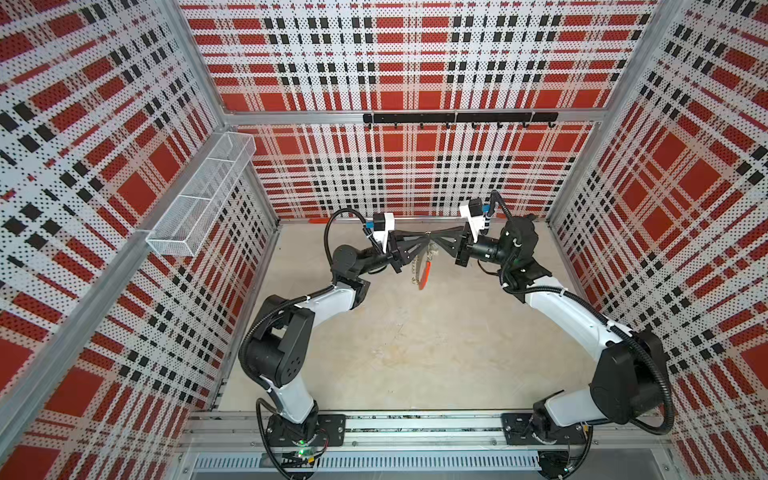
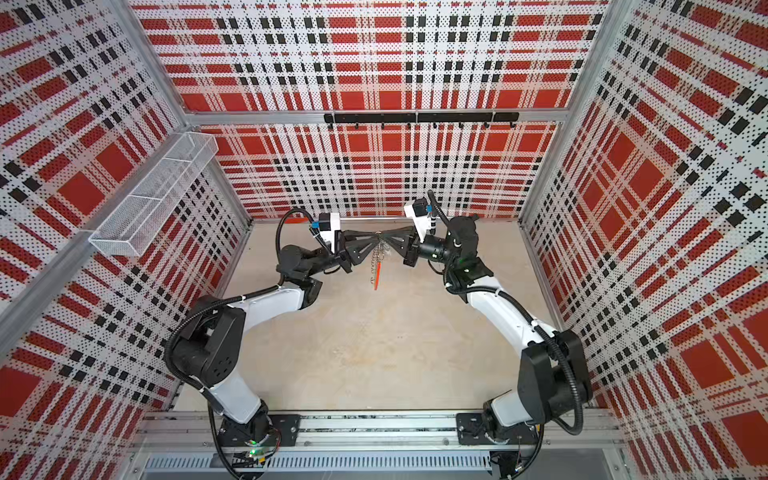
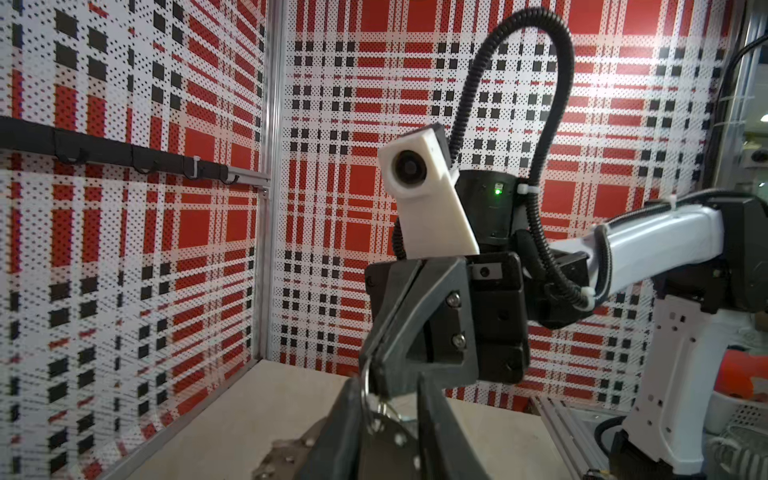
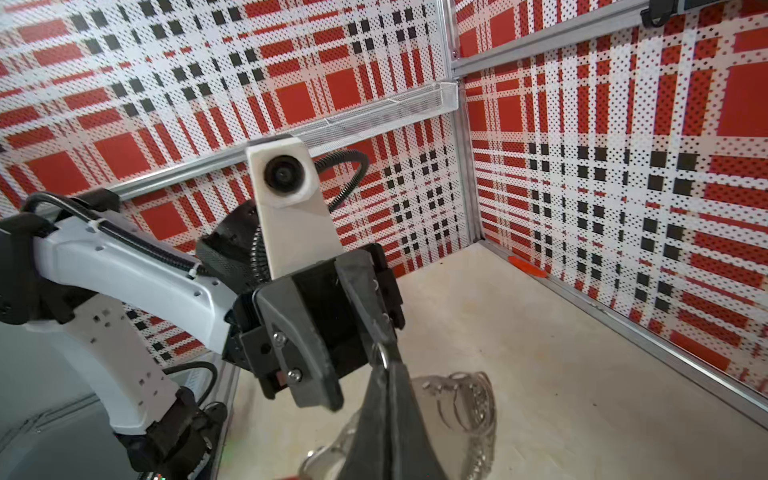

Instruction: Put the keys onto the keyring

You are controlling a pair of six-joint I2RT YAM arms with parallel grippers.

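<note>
Grippers are meeting tip to tip above the back of the table [image 1: 415, 353], the right gripper [image 1: 435, 240] pinching shut on the top of the keyring [image 1: 423, 273], which is hanging edge-on below them with the orange-red key tag [image 1: 433, 250] beside it, the left gripper [image 1: 423, 240] sitting slightly parted around the same spot.
</note>
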